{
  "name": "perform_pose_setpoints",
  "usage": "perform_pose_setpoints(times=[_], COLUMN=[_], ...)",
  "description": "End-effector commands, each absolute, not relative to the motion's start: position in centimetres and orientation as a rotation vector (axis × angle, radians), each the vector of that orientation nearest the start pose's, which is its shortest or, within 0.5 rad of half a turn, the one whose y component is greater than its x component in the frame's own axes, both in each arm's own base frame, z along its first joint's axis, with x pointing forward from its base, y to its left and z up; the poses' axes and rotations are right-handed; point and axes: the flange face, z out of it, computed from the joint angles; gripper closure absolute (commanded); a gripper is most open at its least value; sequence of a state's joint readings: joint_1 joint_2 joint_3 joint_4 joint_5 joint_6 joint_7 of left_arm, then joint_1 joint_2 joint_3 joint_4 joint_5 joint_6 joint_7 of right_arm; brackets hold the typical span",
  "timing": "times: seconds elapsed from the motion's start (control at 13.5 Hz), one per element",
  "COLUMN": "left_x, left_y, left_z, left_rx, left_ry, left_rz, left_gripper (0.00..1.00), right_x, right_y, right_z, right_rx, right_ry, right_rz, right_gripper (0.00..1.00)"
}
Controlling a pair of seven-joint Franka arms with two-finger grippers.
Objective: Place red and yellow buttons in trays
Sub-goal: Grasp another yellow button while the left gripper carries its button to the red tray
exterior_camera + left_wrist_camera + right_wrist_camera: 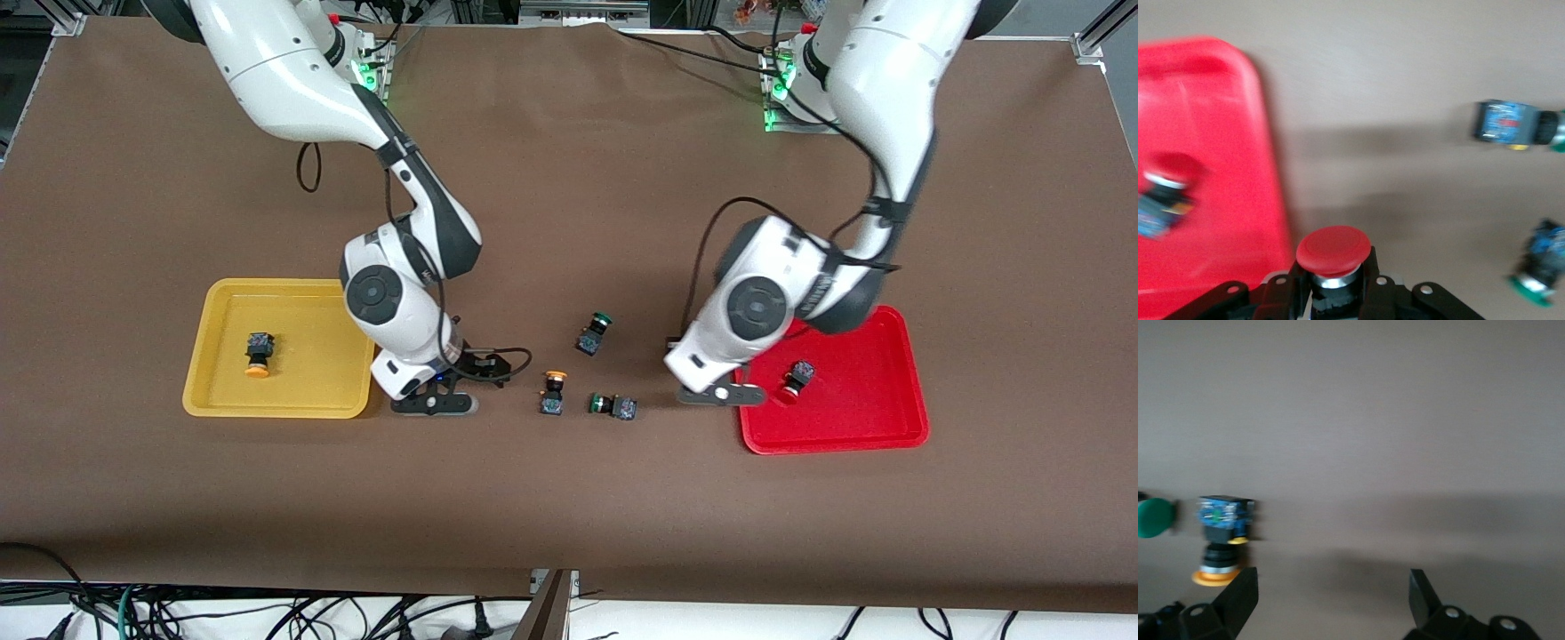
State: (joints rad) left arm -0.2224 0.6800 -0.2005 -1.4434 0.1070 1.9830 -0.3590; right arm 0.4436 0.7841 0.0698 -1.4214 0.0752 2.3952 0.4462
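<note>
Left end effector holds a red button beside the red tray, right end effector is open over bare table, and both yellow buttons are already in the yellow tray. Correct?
Not quite. Only one yellow button lies in the yellow tray; the front view shows the other yellow button on the table, near the open right end effector. The rest stands: the left end effector holds a red button beside the red tray.

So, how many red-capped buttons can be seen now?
2. One red button lies in the red tray. The other red button is held in the left claw, beside that tray's edge; the front view hides it under the arm.
</note>
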Motion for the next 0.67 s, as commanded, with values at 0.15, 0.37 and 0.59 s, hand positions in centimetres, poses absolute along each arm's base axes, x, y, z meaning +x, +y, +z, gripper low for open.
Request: perform_pose_setpoints(times=[0.15, 0.37, 0.59], left_x=[68.0, 68.1, 68.7], left_y=[-14.4, -8.2, -4.2], left_z=[28.0, 25.5, 23.1], left_rx=[-3.054, -2.940, -2.950], left_ry=[0.486, 0.557, 0.575], left_rz=[0.269, 0.349, 0.355], left_gripper=[0.74, 0.74, 0.74], right_x=[66.0, 66.9, 67.3], right_y=[42.1, 44.2, 44.4], right_z=[24.4, 22.7, 21.0], right_rx=[-2.908, -2.886, -2.892], right_ry=[0.111, 0.132, 0.101], right_rz=[-0.241, -0.283, -0.360], right_gripper=[0.00, 0.00, 0.00])
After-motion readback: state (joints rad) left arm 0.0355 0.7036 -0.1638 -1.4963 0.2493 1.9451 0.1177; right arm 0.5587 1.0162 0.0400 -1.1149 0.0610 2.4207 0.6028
